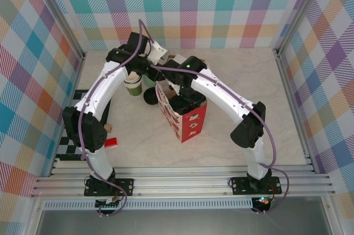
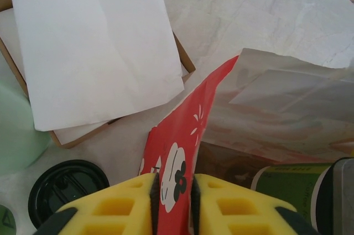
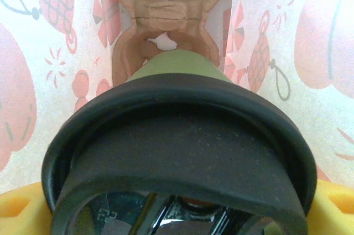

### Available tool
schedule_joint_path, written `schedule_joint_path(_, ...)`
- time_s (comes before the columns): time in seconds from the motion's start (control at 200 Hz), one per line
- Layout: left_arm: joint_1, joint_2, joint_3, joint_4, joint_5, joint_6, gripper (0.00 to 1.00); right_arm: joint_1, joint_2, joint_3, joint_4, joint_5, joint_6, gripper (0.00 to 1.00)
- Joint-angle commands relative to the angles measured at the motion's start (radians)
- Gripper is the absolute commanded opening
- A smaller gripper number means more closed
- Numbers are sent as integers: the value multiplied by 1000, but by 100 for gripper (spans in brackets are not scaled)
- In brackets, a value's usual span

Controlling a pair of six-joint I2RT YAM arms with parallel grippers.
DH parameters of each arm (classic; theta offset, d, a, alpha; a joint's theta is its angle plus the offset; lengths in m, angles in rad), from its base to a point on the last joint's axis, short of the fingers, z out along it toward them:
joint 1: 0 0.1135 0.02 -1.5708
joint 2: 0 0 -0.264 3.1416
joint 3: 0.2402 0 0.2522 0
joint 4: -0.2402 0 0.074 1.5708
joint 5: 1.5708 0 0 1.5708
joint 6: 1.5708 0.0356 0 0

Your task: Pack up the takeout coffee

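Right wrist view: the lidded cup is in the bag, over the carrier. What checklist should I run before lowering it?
1. Right gripper shut on takeout coffee, fingers on either side: ok.
2. Lid seated on the coffee: ok.
3. Left gripper pinching the bag rim, mouth held open: ok.
4. Cardboard carrier inside the bag beyond the coffee: ok.
5. Coffee centred over a carrier slot: cannot tell.
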Motion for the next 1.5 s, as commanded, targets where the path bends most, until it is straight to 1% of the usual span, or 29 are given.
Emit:
schedule_joint_path(0.0,5,-13,25,-12,35,12,18,-5,-25,1,-63,-18,-30,47)
schedule_joint_path(0.06,5,-22,16,-4,50,6,13,-6,-8,13,-78,-22,-29,47)
schedule_joint_path(0.125,5,-32,-1,13,72,-8,3,-6,8,28,-93,-26,-27,47)
schedule_joint_path(0.165,5,-38,-13,29,81,-21,0,-6,13,34,-95,-29,-24,47)
schedule_joint_path(0.315,5,-46,-27,28,110,-51,0,-9,51,82,-138,-49,10,47)
schedule_joint_path(0.615,5,-83,-74,52,117,-66,0,-28,75,76,-137,-76,27,47)
schedule_joint_path(0.79,5,-86,-76,64,80,-89,0,-29,94,78,-173,-65,54,47)
schedule_joint_path(1.0,6,-76,-70,52,72,-77,0,-30,62,31,-173,-75,35,47)
schedule_joint_path(1.23,8,-68,-56,35,68,-82,0,-36,66,-10,-169,-82,17,47)
schedule_joint_path(1.4,8,-68,-54,32,81,-84,0,-39,68,-21,-127,-74,14,47)
schedule_joint_path(1.495,8,-67,-50,27,79,-86,0,-42,63,-57,-102,-73,5,46)
